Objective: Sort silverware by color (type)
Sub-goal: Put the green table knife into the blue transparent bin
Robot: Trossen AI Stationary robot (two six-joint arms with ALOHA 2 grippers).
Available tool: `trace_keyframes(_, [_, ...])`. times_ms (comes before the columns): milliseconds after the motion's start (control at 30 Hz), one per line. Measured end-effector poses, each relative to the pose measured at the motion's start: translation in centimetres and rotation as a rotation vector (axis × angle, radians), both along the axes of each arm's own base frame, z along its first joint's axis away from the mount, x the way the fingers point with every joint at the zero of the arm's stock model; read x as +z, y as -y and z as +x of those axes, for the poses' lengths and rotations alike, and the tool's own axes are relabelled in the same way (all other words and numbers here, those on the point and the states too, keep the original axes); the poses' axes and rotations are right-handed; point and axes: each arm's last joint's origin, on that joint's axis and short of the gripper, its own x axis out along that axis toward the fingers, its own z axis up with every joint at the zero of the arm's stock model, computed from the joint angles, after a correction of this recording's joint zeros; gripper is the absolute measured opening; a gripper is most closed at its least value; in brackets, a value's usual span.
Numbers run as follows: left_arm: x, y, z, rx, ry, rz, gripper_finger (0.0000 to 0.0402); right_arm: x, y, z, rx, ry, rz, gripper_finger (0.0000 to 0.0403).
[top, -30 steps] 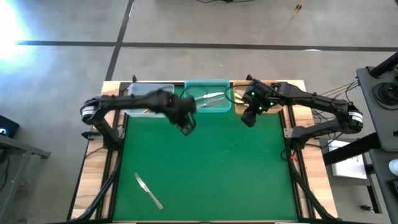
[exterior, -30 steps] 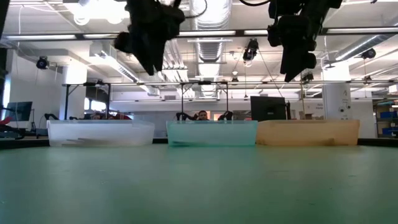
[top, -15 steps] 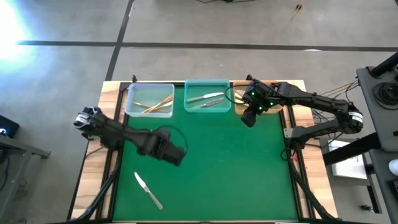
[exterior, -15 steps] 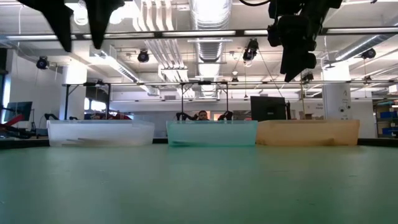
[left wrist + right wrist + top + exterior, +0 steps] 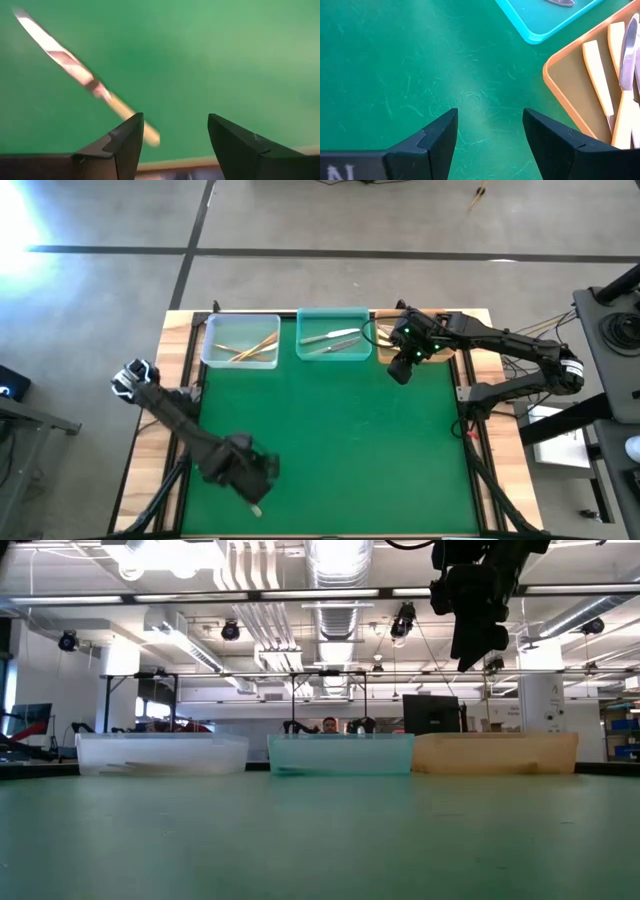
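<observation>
High view: left gripper [image 5: 257,492] low over worktop [image 5: 340,440] near front-left corner, jaws released, right above cream-handled knife [image 5: 82,80], not gripping. Right gripper [image 5: 399,369] near back edge by amber bin [image 5: 580,85], jaws released, empty. Gold pcs in clear bin [image 5: 240,342], silver pcs in teal bin [image 5: 334,337], cream-handled pcs in amber bin.

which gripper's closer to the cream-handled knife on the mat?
Left. The left gripper hangs open right over the cream-handled knife at the mat's near-left corner. The right gripper waits open far across the mat, beside the amber bin.
</observation>
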Motion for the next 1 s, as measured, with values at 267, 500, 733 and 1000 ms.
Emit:
trace_keyframes(267, [-3.5, 4.5, -0.2, -0.096, 0.002, -0.125, 0.0205, 0.0, 0.0, 0.0, 0.0, 0.0, 0.0, 0.0215])
trace_keyframes(500, [-5.8, 5.9, 0.5, -0.083, -0.089, -0.085, 0.0205, 0.0, 0.0, 0.0, 0.0, 0.0, 0.0, 0.0215])
trace_keyframes(733, [-8.3, 7.7, 1.9, -0.066, -0.217, -0.079, 0.0205, 0.0, 0.0, 0.0, 0.0, 0.0, 0.0, 0.0215])
trace_keyframes(1000, [-8.8, 8.6, 3.5, -0.011, -0.401, 0.048, 0.0205, 0.0, 0.0, 0.0, 0.0, 0.0, 0.0, 0.0215])
